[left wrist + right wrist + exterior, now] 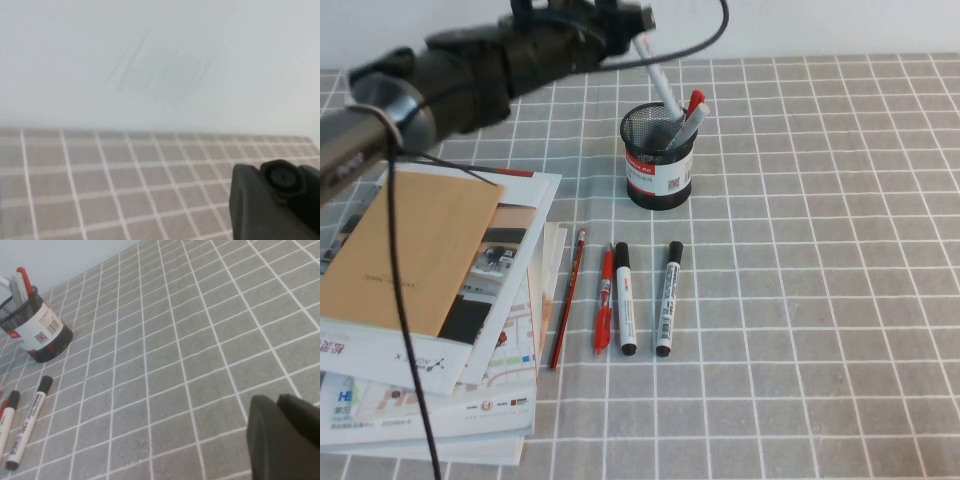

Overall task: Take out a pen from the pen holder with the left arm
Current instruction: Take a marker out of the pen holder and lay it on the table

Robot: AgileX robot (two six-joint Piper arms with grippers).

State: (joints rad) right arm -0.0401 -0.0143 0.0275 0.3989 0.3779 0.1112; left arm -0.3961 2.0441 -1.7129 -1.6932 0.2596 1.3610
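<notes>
1. Left hand (632, 22) sits at the far edge of the high view, partly cut off by the frame top. It is clamped narrow on the top end of the grey-and-white plastic pen (663, 85).
2. That pen leans. Its upper end is in the hand and its lower end is inside the black wire-mesh pen holder (658, 165). The mesh hides the tip.
3. A red pen and a grey pen (693, 105) stand in the same holder, just beside the held one. Can't tell if they touch.
4. Left wrist view shows only pale wall, a far strip of bench and a dark corner of the hand.
5. Right hand (281, 432) is outside the high view. Its own wrist view shows only a dark lump of it, low over open bench to the right of the holder. Can't tell its state.
6. Lying flat on the grey grid-cloth bench (840, 300), on the near side of the holder and apart from it, roughly parallel:
   - a thin red pencil (568, 300)
   - a red ballpoint (604, 300)
   - a white marker with black cap (624, 300), just beside the ballpoint
   - a second white black-capped marker (668, 298)
7. On the robot's left is a skewed stack of printed magazines (510, 370) with a tan card folder (415, 250) on top. The stack runs off the left frame edge, and the pencil lies just beside its edge. A black cable (405, 330) drapes across it.
8. Open grid cloth runs from the holder and markers to the right frame edge. The wall is close behind the holder.
</notes>
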